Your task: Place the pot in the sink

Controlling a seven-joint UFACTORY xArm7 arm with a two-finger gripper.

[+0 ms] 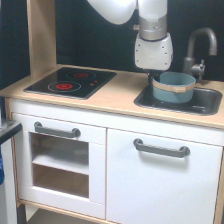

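Note:
The blue-grey pot with its tan rim band is in or just over the dark grey sink, near the basin's middle and upright. The white arm comes straight down from above. My gripper is at the pot's left rim, at the sink's back left corner. Its dark fingers are mostly hidden by the white wrist housing and the pot, so the gap between them does not show. Whether the pot rests on the sink floor or hangs just above it is unclear.
A curved grey faucet rises behind the sink at the right. A black stove plate with red rings lies on the wooden counter at the left. White cabinet doors with grey handles are below.

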